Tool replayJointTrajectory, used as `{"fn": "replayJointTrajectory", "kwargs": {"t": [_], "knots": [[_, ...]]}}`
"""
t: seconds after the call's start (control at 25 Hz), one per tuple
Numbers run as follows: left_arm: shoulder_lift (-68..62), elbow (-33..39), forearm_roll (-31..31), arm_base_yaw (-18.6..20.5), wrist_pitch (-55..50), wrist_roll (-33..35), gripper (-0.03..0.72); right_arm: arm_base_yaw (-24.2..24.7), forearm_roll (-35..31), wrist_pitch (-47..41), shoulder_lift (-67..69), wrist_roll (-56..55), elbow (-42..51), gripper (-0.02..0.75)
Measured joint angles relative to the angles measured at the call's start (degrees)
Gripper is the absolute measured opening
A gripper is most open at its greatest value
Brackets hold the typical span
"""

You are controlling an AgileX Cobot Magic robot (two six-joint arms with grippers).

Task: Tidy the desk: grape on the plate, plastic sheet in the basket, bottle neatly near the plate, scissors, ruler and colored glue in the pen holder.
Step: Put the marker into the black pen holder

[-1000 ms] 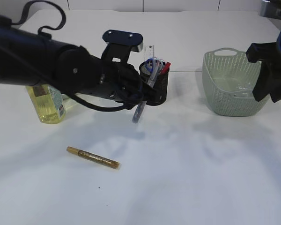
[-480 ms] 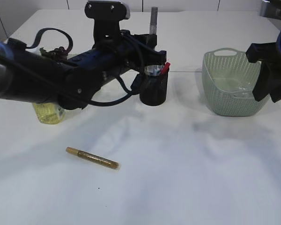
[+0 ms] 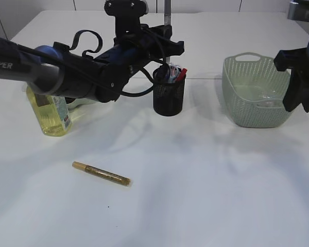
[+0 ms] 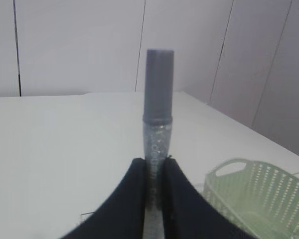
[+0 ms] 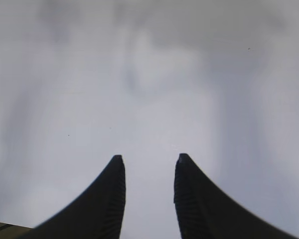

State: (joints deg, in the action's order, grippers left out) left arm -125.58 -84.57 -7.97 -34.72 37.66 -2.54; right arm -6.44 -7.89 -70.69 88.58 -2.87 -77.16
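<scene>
Silver glue tube (image 4: pixel 157 139), upright in the left jaws above the pen holder (image 3: pixel 169 98), needs lowering in; right jaws gape empty.

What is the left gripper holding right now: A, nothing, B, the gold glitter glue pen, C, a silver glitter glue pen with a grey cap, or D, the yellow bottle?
C: the left gripper is shut on the silver glitter glue pen with a grey cap, held upright above the black mesh pen holder, while the gold glitter glue pen lies on the table.
</scene>
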Motion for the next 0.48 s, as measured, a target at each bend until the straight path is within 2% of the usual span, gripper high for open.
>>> {"fn": "replayJointTrajectory", "kwargs": {"t": [0.24, 0.48], "knots": [[-4.02, -4.41, -0.14, 1.27, -2.55, 0.0, 0.051, 0.0, 0.34, -0.1, 0.0, 0.08, 0.0, 0.281], [-5.34, -5.04, -0.13, 1.64, -2.84, 0.0, 0.052, 0.0, 0.44, -0.1, 0.0, 0.08, 0.0, 0.281]]}}
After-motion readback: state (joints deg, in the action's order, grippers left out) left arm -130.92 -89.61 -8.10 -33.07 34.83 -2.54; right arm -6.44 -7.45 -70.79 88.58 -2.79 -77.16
